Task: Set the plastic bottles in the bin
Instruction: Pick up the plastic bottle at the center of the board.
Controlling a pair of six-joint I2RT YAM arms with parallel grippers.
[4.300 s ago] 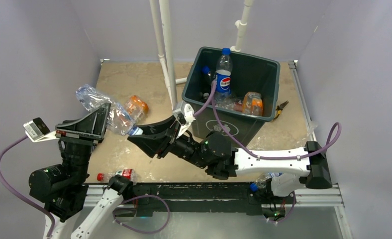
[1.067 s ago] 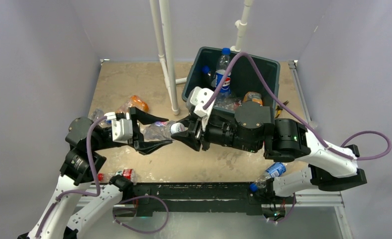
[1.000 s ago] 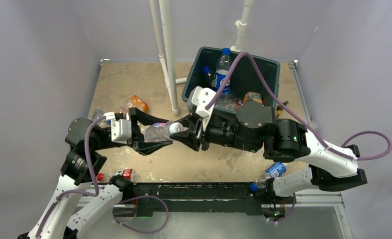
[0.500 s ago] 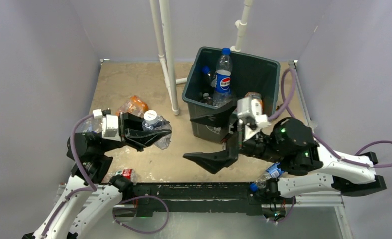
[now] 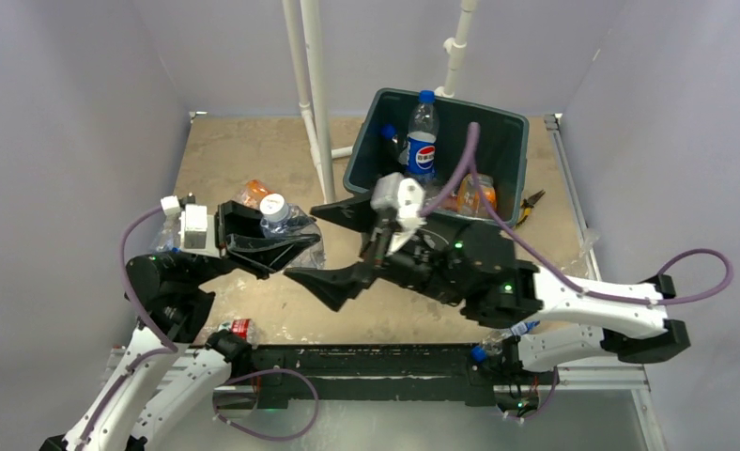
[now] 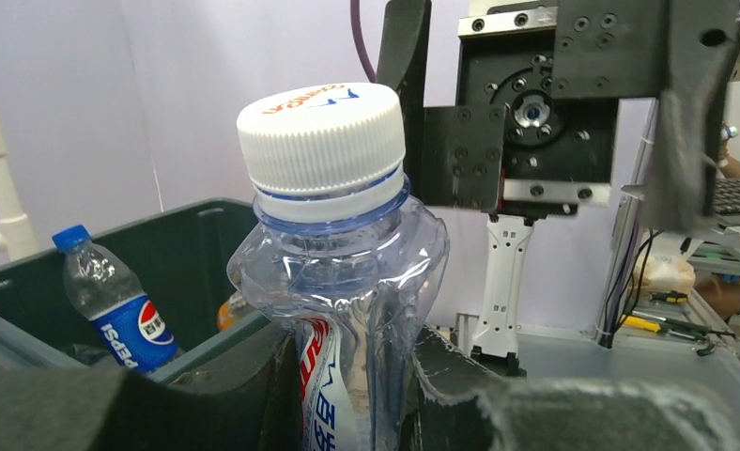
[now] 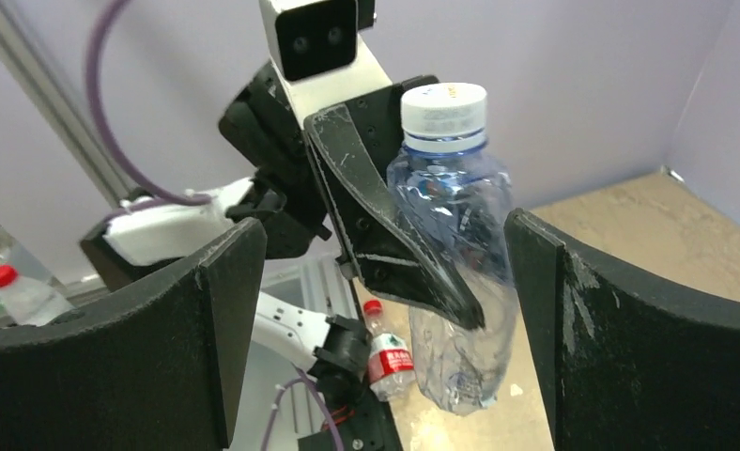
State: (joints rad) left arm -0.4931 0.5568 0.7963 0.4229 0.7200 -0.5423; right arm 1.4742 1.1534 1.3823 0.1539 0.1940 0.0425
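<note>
Left pincer [image 5: 286,235] pinches crumpled clear plastic bottle [image 6: 347,272], ribbed white cap up, above mottled tan surface [image 5: 235,150], left of dark tapered bin [image 5: 470,106]. Right pincer [image 7: 385,282] spread wide, facing it.

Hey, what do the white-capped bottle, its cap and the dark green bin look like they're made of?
White-capped bottle: thin clear plastic, glossy; you can see through it, and its wall is creased and dented.
Cap: opaque white plastic, probably rigid, with moulded ribs round its side.
Bin: thick dark green-grey plastic by the look, with a dull sheen on smooth moulded walls and rim.
</note>
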